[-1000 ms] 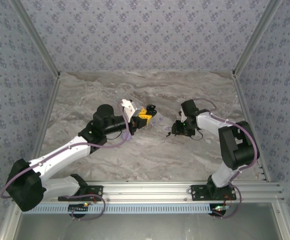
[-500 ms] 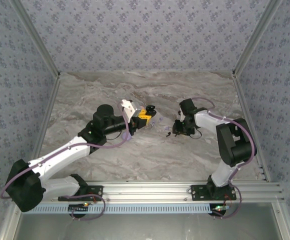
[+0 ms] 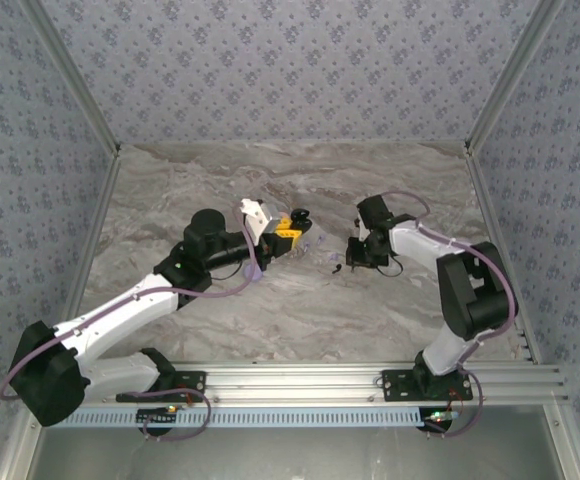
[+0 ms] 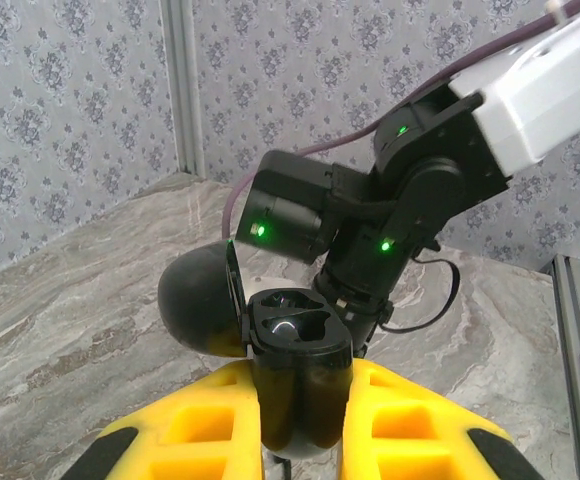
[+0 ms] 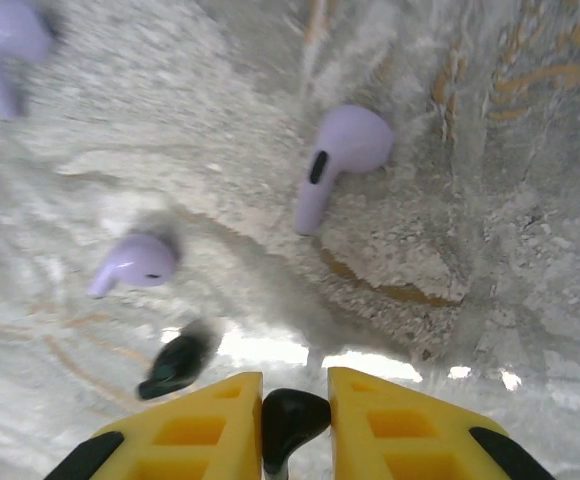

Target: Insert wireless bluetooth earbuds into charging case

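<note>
Near the worktop's (image 3: 170, 180) middle the left jaws stay clamped on the open black charging case (image 4: 292, 335), and to its right the right jaws have just closed from spread to pinching a black earbud (image 5: 292, 418), likely ready for carrying over.

Lab test cell: wallpapered panels (image 3: 290, 60), marble-look tabletop (image 3: 300, 310) (aluminium rails (image 3: 300, 378))

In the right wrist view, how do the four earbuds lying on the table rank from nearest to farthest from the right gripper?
From the right gripper:
1. The loose black earbud, lower left, nearest.
2 and 3. The left lilac earbud and the centre lilac earbud: too close to call.
4. The corner lilac earbud, top left, farthest.
</note>
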Tool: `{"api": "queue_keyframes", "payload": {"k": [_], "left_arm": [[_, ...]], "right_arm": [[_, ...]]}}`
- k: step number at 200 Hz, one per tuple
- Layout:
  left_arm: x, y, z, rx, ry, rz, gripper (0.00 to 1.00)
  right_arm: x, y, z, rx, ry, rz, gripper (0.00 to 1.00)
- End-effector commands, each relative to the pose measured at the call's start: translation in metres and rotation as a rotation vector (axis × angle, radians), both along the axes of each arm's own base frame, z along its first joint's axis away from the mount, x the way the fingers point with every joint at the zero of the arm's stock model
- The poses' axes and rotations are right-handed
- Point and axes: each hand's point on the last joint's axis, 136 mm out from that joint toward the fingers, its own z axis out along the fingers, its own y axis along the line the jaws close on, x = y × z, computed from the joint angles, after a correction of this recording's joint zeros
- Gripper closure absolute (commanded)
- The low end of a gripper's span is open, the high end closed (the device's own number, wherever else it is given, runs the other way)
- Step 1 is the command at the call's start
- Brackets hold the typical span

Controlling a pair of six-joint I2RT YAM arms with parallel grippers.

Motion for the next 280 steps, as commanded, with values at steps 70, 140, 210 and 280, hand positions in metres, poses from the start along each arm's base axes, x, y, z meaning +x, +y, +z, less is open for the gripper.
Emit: {"api": "queue_keyframes", "payload": {"k": [70, 140, 210, 280], "left_arm": [[0.000, -0.016, 0.003, -0.069, 0.006, -0.052, 1.00], [-0.002, -0.037, 0.002, -0.082, 0.021, -0.111, 1.00], [-0.004, -0.043, 0.005, -0.096, 0.027, -0.116, 1.00], [0.000, -0.043, 0.009, -0.107, 0.025, -0.090, 1.00]], "right_arm": [[-0.007, 0.019, 0.213, 0.281, -0.575, 0.079, 0.76], [-0.041, 0.062, 0.316, 0.490, -0.902, 0.210, 0.76], [-0.042, 0.080, 0.296, 0.470, -0.853, 0.243, 0.76], [-0.047, 0.081, 0.272, 0.447, -0.793, 0.246, 0.76]]}}
